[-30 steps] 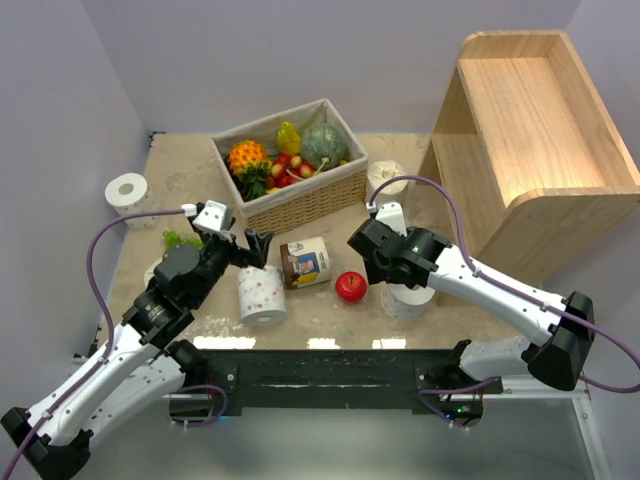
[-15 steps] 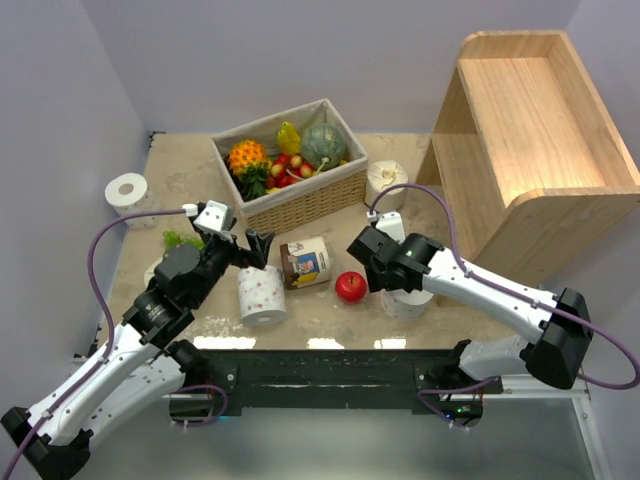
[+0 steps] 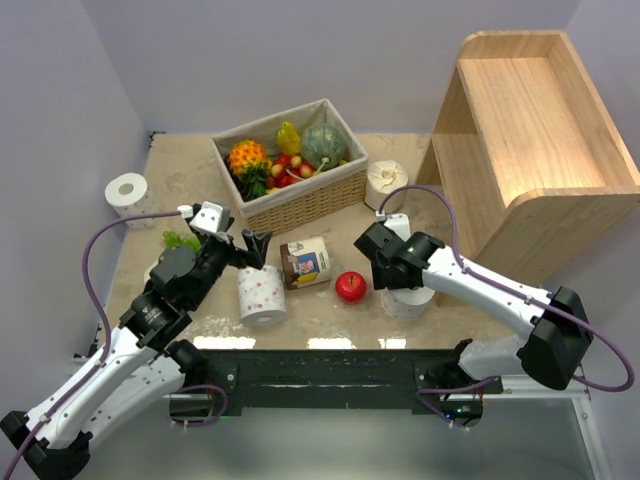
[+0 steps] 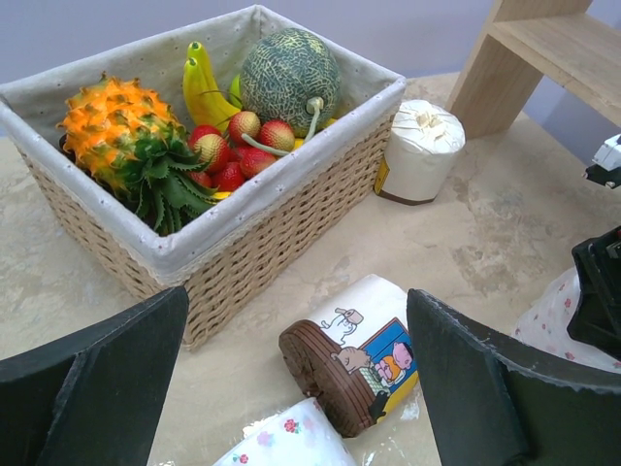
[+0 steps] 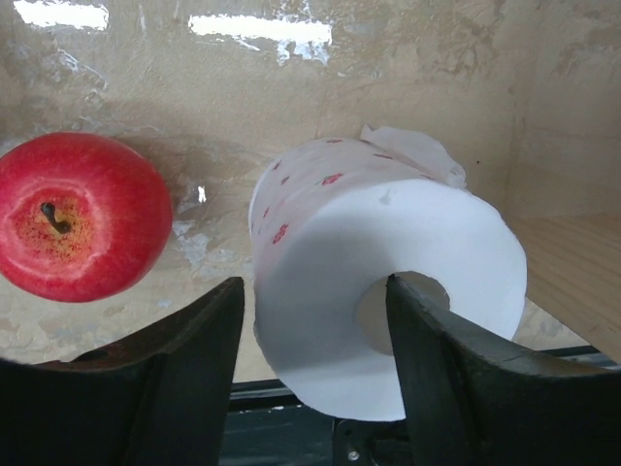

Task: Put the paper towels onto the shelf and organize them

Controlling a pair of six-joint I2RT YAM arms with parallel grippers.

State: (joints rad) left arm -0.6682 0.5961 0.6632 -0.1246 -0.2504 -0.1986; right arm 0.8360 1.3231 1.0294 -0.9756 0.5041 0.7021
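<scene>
A pink-dotted paper towel roll stands near the front edge; in the right wrist view its hollow centre faces me. My right gripper is open, with one finger in the hollow and the other outside the roll's wall. My left gripper is open and empty above a second dotted roll. A cream roll stands beside the wooden shelf. A plain roll stands far left.
A wicker fruit basket sits at the back centre. A paper roll in printed wrapping lies on its side between the arms. A red apple lies just left of the right gripper's roll. Green grapes lie at left.
My right gripper has moved down onto the dotted roll, one finger now in its hollow. The left arm has barely shifted.
</scene>
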